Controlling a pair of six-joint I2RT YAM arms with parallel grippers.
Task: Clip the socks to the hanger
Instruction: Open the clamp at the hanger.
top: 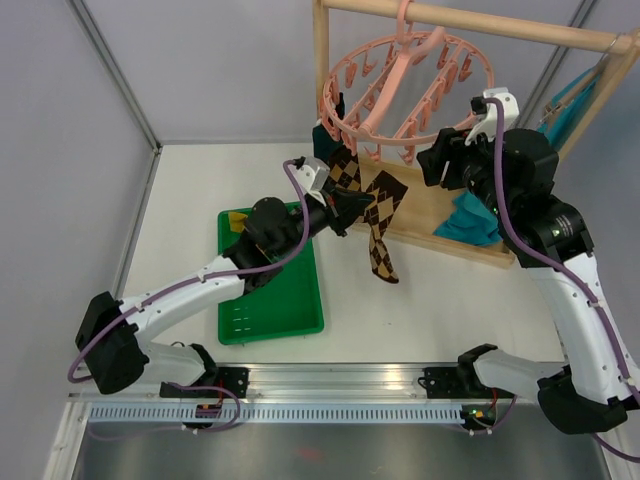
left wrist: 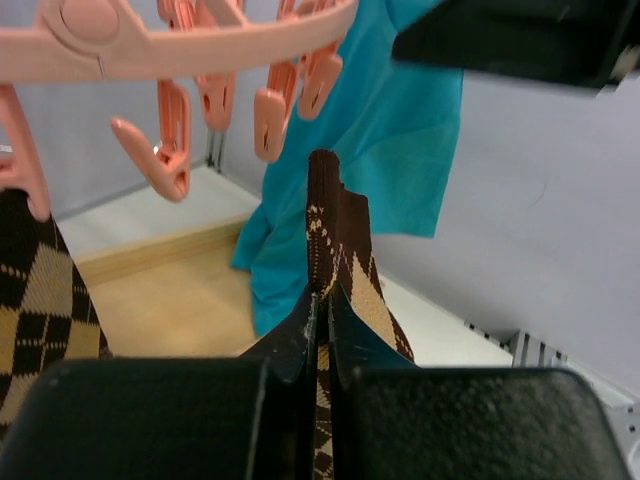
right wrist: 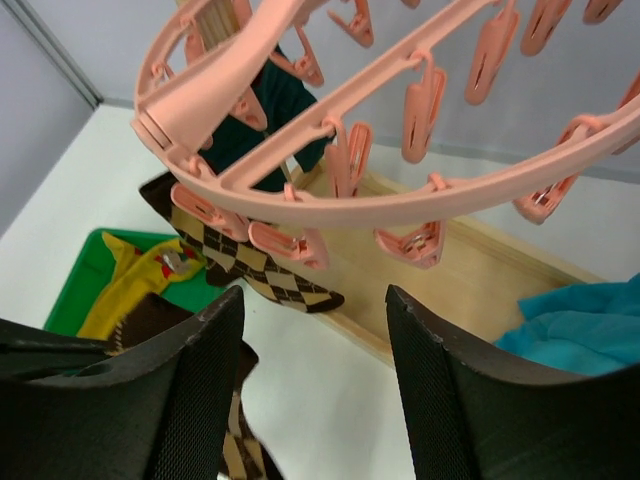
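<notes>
The left gripper [top: 345,207] is pinched shut on a brown-tan argyle sock [top: 383,250]. In the left wrist view the closed fingertips [left wrist: 310,318] clamp the fabric, the cuff standing upright above them and the rest hanging down toward the table. That cuff sits right under the dangling clips of the pink hanger [top: 393,88], seemingly just short of touching one, though the angle leaves this unsure. A second argyle sock [top: 345,172] already hangs from a clip on the near left of the ring, and a dark teal sock [top: 325,135] hangs further back on the left. The right gripper [top: 440,160] is spread wide and holds nothing, raised beside the ring's near right edge. A mustard yellow sock [top: 238,218] lies at the far end of a green tray [top: 270,310] on the white table [top: 430,310], left of the hanger. The hanger's hook hangs over the bar of a wooden rack [top: 322,60], a turquoise cloth [top: 470,222] drapes down at its right, and pale grey panels close in the far and left sides.
</notes>
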